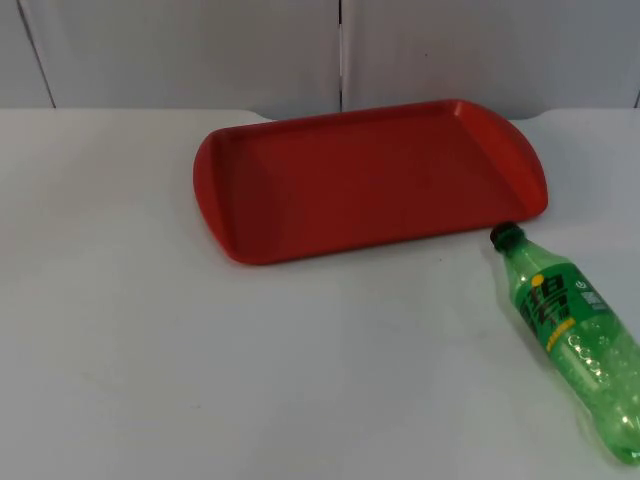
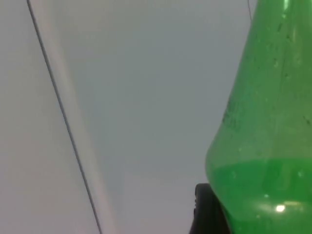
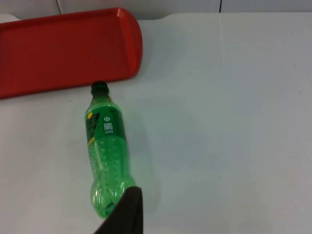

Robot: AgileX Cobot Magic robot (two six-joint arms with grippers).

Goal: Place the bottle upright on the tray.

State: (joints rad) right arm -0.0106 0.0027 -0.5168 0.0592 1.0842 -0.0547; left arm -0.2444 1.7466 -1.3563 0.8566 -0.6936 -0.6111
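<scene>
A green plastic bottle (image 1: 575,337) with a dark cap lies on its side on the white table at the right, its cap pointing at the red tray's near right corner. The red tray (image 1: 230,175) lies flat at the back centre with nothing on it. In the right wrist view my right gripper (image 3: 127,214) hovers just past the base of the lying bottle (image 3: 106,151), beside the tray (image 3: 131,44). In the left wrist view a green bottle is held in my left gripper (image 2: 207,209), with the grey wall behind.
The white table (image 1: 150,350) runs wide and bare to the left of and in front of the tray. The grey partition wall (image 1: 180,50) closes off the back. The bottle's base lies near the table's right front corner.
</scene>
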